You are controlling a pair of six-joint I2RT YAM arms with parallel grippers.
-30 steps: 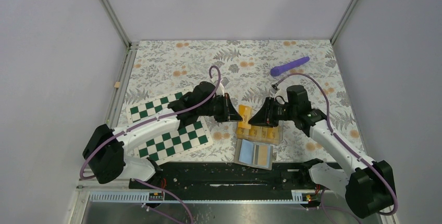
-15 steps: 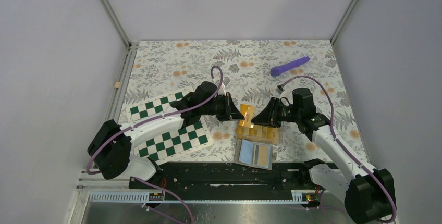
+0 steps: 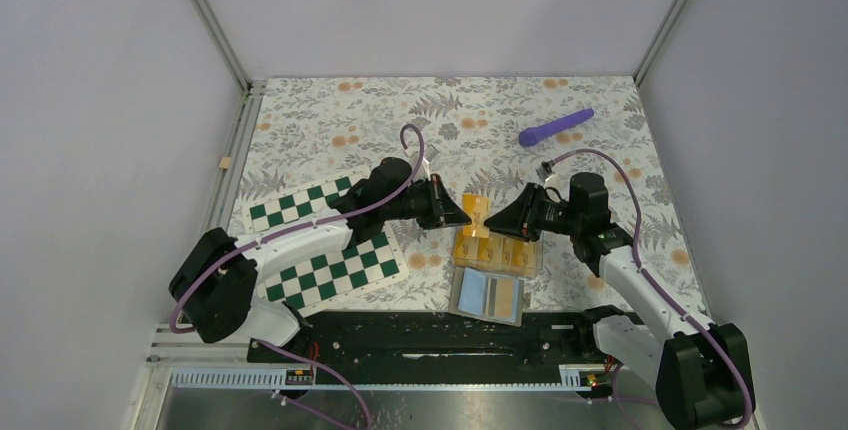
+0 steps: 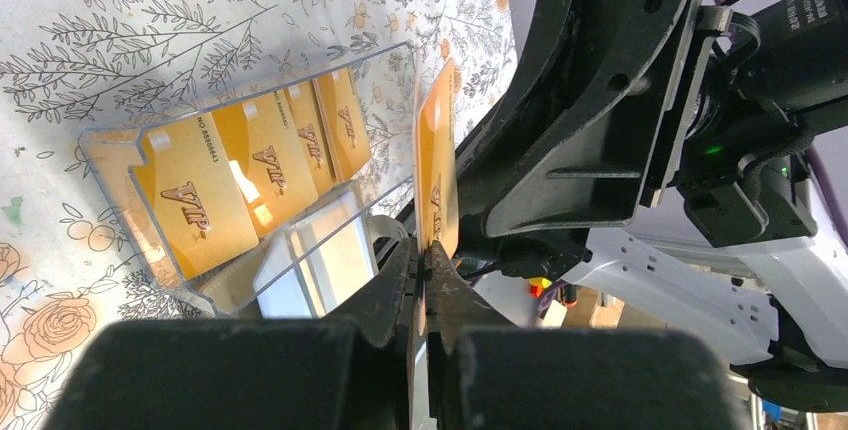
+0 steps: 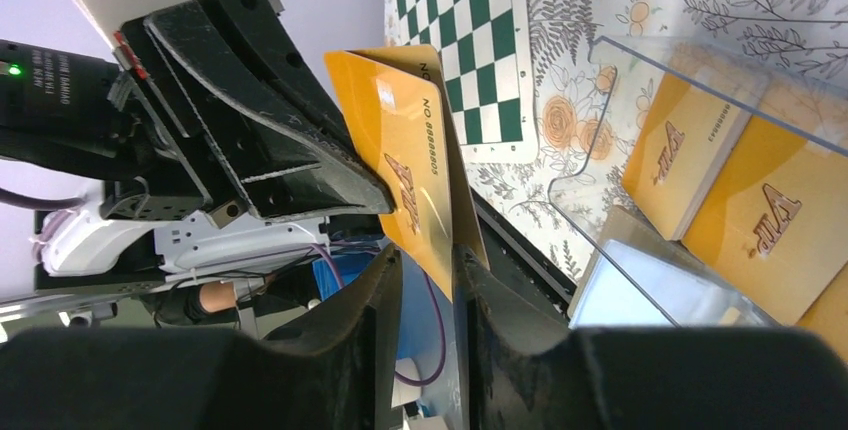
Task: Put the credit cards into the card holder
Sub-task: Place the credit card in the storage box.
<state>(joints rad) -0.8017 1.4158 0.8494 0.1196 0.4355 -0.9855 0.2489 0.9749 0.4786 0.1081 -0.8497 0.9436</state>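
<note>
Left gripper (image 3: 459, 218), right gripper (image 3: 492, 226) meet at card (image 3: 478, 212) — over card holder (image 3: 534, 260).

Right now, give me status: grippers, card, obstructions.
Left gripper shut on gold card, held on edge by card holder. Right gripper open, straddling same card. Other cards already in holder. No obstruction seen.

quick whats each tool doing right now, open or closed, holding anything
left tool: closed, pinching a credit card by its edge
right tool: slightly open, jaws either side of the same card, not clamped on it
</note>
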